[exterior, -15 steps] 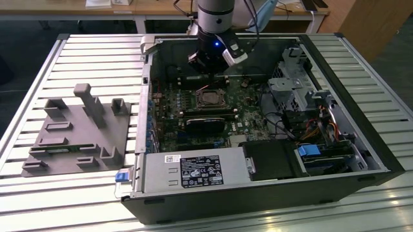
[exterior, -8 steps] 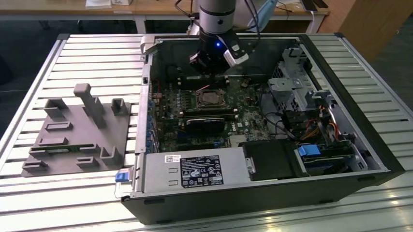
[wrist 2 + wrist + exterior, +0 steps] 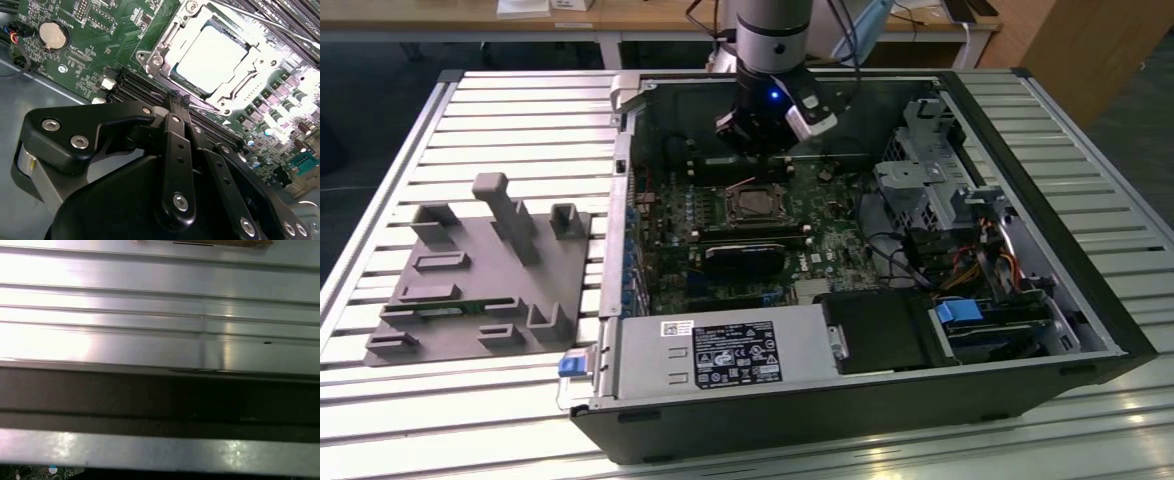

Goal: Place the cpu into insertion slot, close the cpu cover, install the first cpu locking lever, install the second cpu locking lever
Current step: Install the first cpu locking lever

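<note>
In the exterior view, the nearest item is the open computer case (image 3: 1067,300), lying on its side on the slatted metal counter (image 3: 520,110). Along the case's near edge sits the grey power box (image 3: 720,352) with its label, and beside it, toward the exterior view's right, a black block (image 3: 887,330) and a blue tab (image 3: 961,312). On the counter, toward the exterior view's left of the case, rests a grey fixture plate (image 3: 474,285) with several upright posts.

Further in, the green circuit board (image 3: 680,215) fills the case floor. The insertion slot (image 3: 754,206) sits near the board's middle. In the second wrist view, the cpu (image 3: 212,56) lies flat inside the insertion slot, its pale metal top showing through the cut-out of the cpu cover (image 3: 165,47). The cpu cover is down over the cpu and frames it on all sides. A thin metal locking lever (image 3: 250,17) runs along one side of the cover; whether it is latched cannot be told.

Beyond the slot, the claw (image 3: 767,140) hangs from the arm (image 3: 774,40) just past the slot's far edge, above the board. In the second wrist view the claw (image 3: 175,102) has its fingers drawn together to a point, gripping nothing, tips just beside the cover's edge.
</note>
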Controlling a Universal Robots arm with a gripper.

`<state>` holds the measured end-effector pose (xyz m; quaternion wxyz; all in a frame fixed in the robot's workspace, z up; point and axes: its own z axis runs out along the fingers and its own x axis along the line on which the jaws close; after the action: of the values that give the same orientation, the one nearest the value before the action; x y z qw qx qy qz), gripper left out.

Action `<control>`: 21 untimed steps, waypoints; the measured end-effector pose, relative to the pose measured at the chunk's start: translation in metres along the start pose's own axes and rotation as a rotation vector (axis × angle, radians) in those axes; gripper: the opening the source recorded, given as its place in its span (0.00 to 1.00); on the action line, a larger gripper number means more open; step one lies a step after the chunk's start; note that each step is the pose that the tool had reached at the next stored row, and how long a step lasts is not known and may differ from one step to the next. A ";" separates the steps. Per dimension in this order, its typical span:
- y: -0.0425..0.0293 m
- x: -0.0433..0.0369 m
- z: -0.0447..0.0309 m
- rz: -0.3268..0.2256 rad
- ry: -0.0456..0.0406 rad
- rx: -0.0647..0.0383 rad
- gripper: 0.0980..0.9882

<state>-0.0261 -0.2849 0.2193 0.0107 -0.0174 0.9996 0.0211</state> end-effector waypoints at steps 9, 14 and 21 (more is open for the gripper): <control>-0.0004 -0.0029 0.0076 0.012 -0.0005 0.000 0.01; -0.0007 -0.0050 0.0131 0.019 -0.0008 0.001 0.01; -0.0009 -0.0065 0.0167 0.024 -0.0009 0.005 0.01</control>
<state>-0.0192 -0.2848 0.2027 0.0110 -0.0055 0.9997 0.0188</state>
